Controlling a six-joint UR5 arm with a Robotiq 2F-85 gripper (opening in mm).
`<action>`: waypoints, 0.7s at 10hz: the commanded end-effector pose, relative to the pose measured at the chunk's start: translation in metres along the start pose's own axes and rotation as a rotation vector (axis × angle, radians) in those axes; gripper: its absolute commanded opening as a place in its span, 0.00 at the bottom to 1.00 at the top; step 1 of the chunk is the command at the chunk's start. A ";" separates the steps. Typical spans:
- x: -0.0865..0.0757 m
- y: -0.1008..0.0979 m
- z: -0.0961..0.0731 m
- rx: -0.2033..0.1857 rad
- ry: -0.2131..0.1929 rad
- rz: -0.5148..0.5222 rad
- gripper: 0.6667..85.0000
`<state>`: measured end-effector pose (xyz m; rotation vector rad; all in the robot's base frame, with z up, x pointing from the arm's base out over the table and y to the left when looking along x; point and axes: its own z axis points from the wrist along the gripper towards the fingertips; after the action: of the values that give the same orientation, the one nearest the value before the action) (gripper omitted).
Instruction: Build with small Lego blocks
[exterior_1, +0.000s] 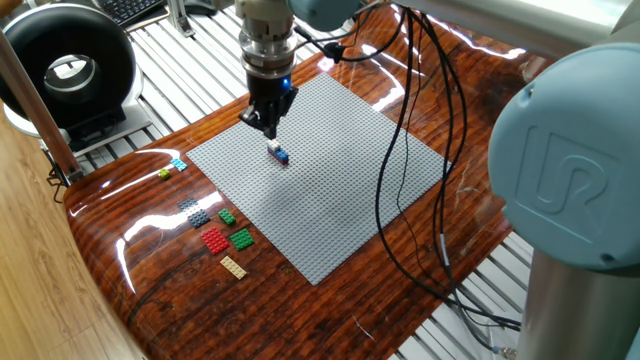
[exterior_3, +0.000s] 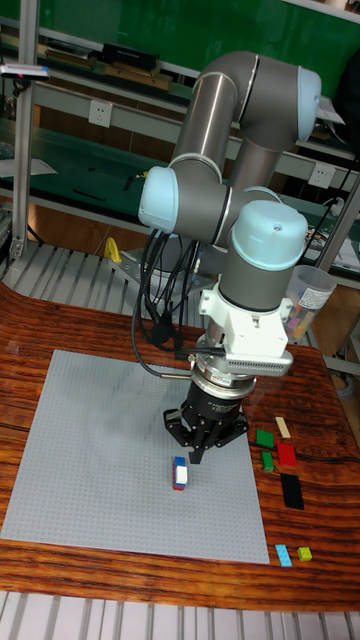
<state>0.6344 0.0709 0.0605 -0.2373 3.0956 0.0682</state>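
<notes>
A tiny stack of small Lego blocks (exterior_1: 279, 154), white over blue and red, stands on the grey baseplate (exterior_1: 330, 200); the tall fixed view shows this stack (exterior_3: 180, 472) too. My gripper (exterior_1: 268, 130) hangs just above and up-left of it, not touching. Its fingertips come together in a point with no gap showing and nothing between them, as the gripper (exterior_3: 198, 456) also appears from the other side. Loose blocks lie on the wood beside the plate: red (exterior_1: 214, 240), green (exterior_1: 241, 238), tan (exterior_1: 233, 266), dark grey (exterior_1: 195, 211), cyan (exterior_1: 179, 163), yellow-green (exterior_1: 165, 174).
Black cables (exterior_1: 400, 150) hang from the arm across the plate's right side. A black round device (exterior_1: 65, 65) stands at the back left beyond the table edge. The arm's large base (exterior_1: 570, 180) fills the right foreground.
</notes>
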 end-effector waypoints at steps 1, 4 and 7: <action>-0.003 -0.002 -0.003 0.008 -0.011 -0.073 0.01; -0.007 0.005 -0.003 -0.021 -0.026 -0.030 0.01; 0.002 -0.007 -0.003 0.025 0.005 0.101 0.01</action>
<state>0.6360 0.0680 0.0617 -0.1979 3.0927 0.0469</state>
